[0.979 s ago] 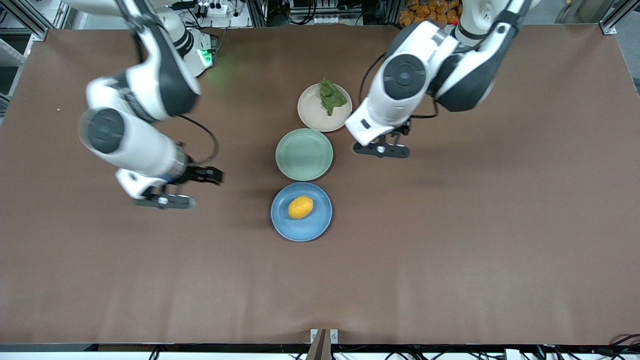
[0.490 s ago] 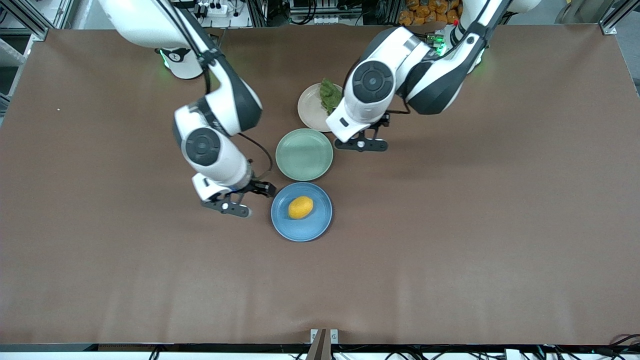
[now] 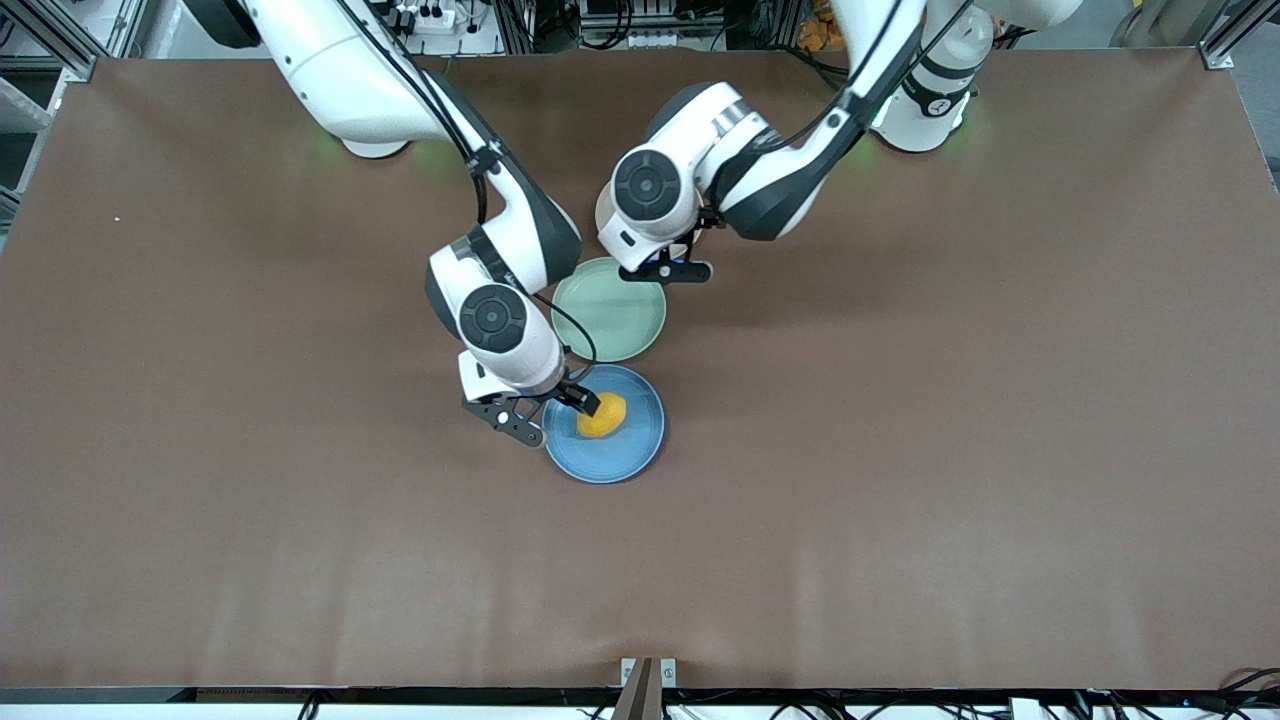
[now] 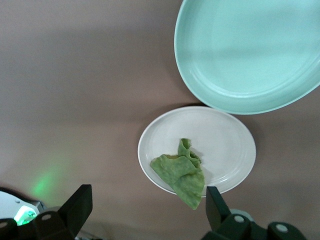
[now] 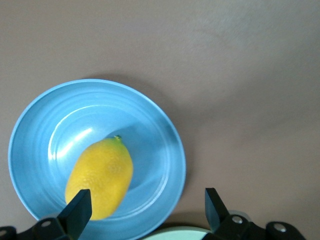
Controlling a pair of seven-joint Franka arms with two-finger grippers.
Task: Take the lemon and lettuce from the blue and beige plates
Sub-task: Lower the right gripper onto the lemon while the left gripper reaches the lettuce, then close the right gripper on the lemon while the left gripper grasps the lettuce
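Observation:
A yellow lemon [image 3: 603, 415] lies on the blue plate [image 3: 620, 455]. My right gripper [image 3: 550, 412] is open over that plate's edge toward the right arm's end, just beside the lemon. In the right wrist view the lemon [image 5: 100, 177] lies partly between the open fingertips, on the blue plate [image 5: 40, 145]. My left gripper [image 3: 665, 268] is over the beige plate, and the left arm hides that plate in the front view. The left wrist view shows green lettuce [image 4: 181, 172] on the beige plate [image 4: 225, 145], with the left gripper [image 4: 147, 210] open above it.
An empty green plate [image 3: 610, 310] stands between the beige and blue plates, and it also shows in the left wrist view [image 4: 250, 55]. Brown table surface [image 3: 900, 450] lies all around the three plates.
Both arms have swung in toward the plates. The right gripper moved from the table toward the right arm's end to the blue plate's edge. The left gripper moved over the beige plate.

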